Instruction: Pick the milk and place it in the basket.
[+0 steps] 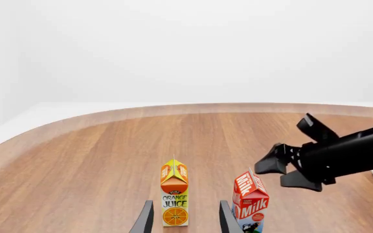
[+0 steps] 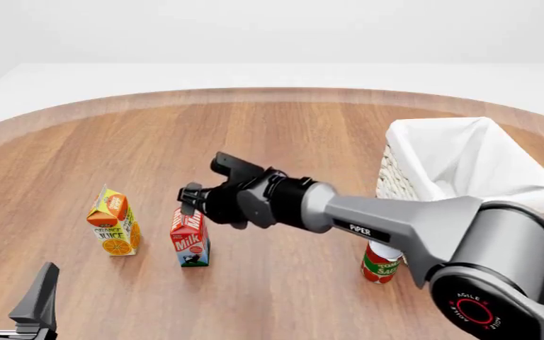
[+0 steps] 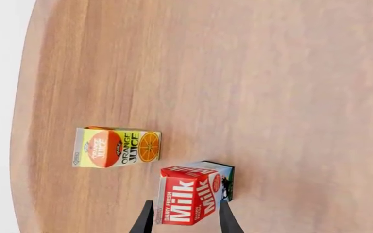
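The milk (image 2: 190,241) stands upright on the table (image 2: 282,142), at three o'clock of the juice carton (image 2: 113,231); likely light, stiff, smooth-sided. The right claw (image 2: 193,197), fingers apart, hovers above it; best pinched across the flat walls below the gable.

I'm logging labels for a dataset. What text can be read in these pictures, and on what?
"Milk", "DAIRY FRESH": red-topped gable milk carton.
"ORANGE JUICE": orange-and-yellow juice carton.
"PIPER": grey right arm link.
"AGILE X": ring on the right arm's round joint.
"TOM… SAU…": small red can, partly hidden.
Smaller print on the cartons: unreadable.
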